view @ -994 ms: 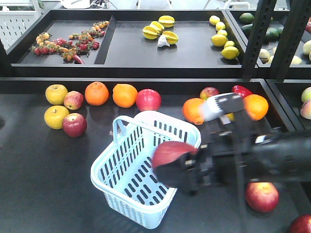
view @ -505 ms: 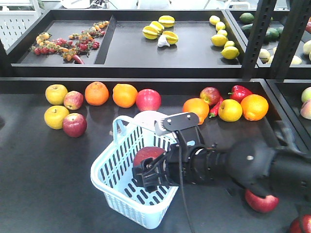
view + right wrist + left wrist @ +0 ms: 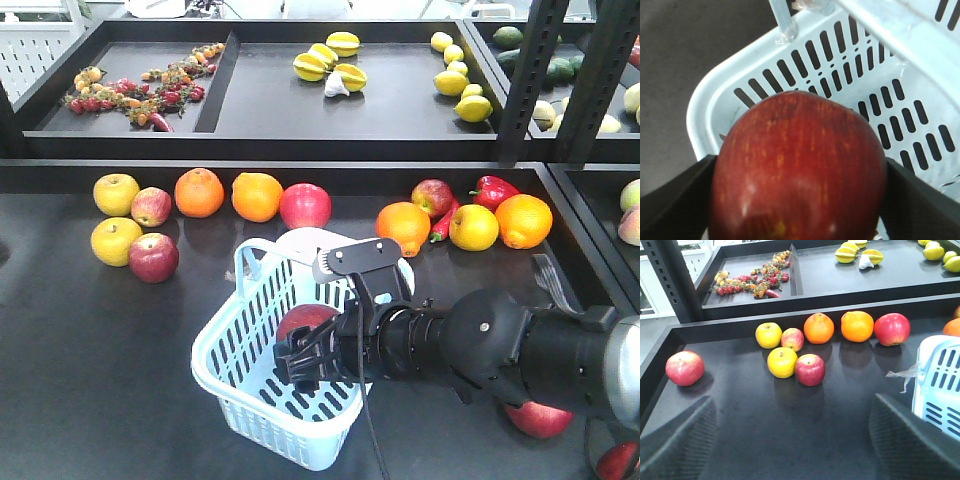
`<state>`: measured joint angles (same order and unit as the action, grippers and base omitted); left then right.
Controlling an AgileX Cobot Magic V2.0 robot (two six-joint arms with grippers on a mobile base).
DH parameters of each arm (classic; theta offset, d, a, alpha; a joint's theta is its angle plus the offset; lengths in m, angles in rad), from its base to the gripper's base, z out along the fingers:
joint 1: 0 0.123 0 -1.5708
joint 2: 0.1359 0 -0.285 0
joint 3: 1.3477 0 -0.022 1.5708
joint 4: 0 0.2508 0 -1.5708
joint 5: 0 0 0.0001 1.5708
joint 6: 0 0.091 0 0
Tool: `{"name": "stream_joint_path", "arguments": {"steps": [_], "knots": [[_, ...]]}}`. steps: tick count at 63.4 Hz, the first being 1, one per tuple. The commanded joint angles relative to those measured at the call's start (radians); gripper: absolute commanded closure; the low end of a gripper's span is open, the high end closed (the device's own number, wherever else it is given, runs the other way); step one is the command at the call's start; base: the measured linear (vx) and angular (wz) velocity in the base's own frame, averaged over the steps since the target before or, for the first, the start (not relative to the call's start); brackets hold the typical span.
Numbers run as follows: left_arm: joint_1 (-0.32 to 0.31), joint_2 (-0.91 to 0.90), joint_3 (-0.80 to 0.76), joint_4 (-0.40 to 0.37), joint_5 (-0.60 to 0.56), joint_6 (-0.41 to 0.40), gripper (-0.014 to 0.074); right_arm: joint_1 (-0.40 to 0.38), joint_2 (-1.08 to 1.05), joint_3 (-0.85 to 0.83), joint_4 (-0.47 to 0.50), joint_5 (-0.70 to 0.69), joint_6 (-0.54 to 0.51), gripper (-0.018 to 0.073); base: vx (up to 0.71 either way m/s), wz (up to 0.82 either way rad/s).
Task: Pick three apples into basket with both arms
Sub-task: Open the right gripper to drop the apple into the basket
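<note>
1. The apple (image 3: 307,320) sits loose in my open right tool (image 3: 303,358), on the basket (image 3: 275,435) floor.
2. I'd draw back gently and leave the apple in the basket.
3. Left tool (image 3: 792,440) is spread wide, empty.

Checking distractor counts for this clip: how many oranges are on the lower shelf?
4, all along the back row: first orange and second orange side by side at left, third orange just beyond the basket, fourth orange far right. The right arm may hide others.
</note>
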<state>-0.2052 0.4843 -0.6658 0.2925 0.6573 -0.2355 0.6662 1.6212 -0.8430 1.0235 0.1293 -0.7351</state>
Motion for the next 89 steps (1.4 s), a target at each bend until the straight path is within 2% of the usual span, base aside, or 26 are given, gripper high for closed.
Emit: {"name": "stream_joint_path", "arguments": {"steps": [1, 10, 35, 59, 64, 70, 84, 89], "knots": [[-0.001, 0.006, -0.026, 0.012, -0.062, -0.011, 0.0007, 0.0, -0.031, -0.032, 0.009, -0.04, -0.011, -0.0014, 0.0, 0.0], [-0.001, 0.006, -0.026, 0.012, -0.062, -0.011, 0.0007, 0.0, -0.031, -0.032, 0.009, -0.04, -0.011, -0.0057, 0.0, 0.0], [-0.001, 0.006, -0.026, 0.012, -0.062, -0.011, 0.0007, 0.0, -0.031, -0.032, 0.009, -0.03, -0.009, -0.0056, 0.0, 0.0], [-0.001, 0.006, -0.026, 0.012, -0.062, -0.011, 0.0007, 0.0, -0.129, -0.032, -0.006, 0.244, 0.032, -0.0031, 0.0, 0.0], [-0.001, 0.006, -0.026, 0.012, -0.062, -0.011, 0.0007, 0.0, -0.172, -0.032, -0.059, 0.289, 0.075, -0.0029, 0.0, 0.0], [-0.001, 0.006, -0.026, 0.012, -0.062, -0.011, 0.0007, -0.006, -0.227, -0.032, -0.174, 0.346, 0.162, -0.0029, 0.0, 0.0], [-0.001, 0.006, -0.026, 0.012, -0.062, -0.011, 0.0007, -0.091, -0.327, -0.032, -0.592, 0.55, 0.475, -0.0029, 0.0, 0.0], [-0.001, 0.006, -0.026, 0.012, -0.062, -0.011, 0.0007, -0.132, -0.349, -0.032, -0.721, 0.611, 0.55, -0.0029, 0.0, 0.0]]}}
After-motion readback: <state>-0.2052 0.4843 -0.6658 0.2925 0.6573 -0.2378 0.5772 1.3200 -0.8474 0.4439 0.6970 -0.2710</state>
